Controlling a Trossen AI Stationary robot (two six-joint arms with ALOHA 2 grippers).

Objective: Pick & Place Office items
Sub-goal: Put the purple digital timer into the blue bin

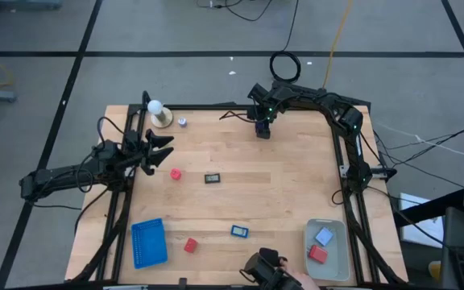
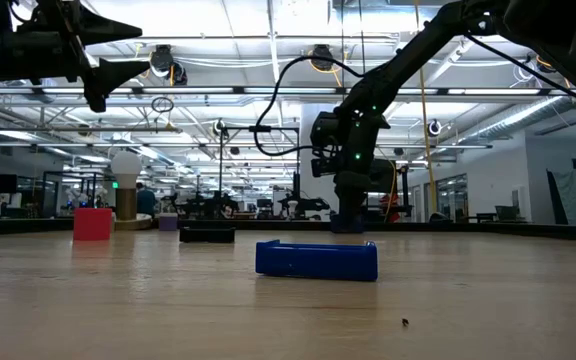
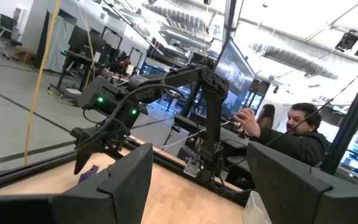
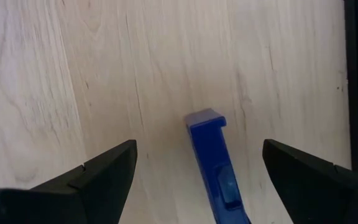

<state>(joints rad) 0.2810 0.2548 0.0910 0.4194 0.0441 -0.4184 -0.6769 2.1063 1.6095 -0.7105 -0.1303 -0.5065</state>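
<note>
My right gripper [image 1: 263, 130] [image 4: 199, 146] is open and points down near the table's far edge. A long blue piece [image 4: 213, 162] lies flat on the wood between its fingers, and they stay clear of it. My left gripper [image 1: 166, 150] [image 3: 199, 152] is open and hangs in the air over the table's left side, beyond a red block [image 1: 176, 173]. On the table lie a black rectangular piece [image 1: 213, 178], a blue piece [image 1: 239, 231] [image 2: 316, 258], a second red block [image 1: 190, 245] and a pale-blue bit [image 1: 182, 122].
A blue ribbed tray [image 1: 148, 242] sits near the near-left corner. A pale bin [image 1: 338, 262] near the near-right corner holds a pale-blue bit and a red block. A white ball on a tan base [image 1: 159, 113] stands at the far left. A person's hand [image 1: 296, 282] shows at the near edge.
</note>
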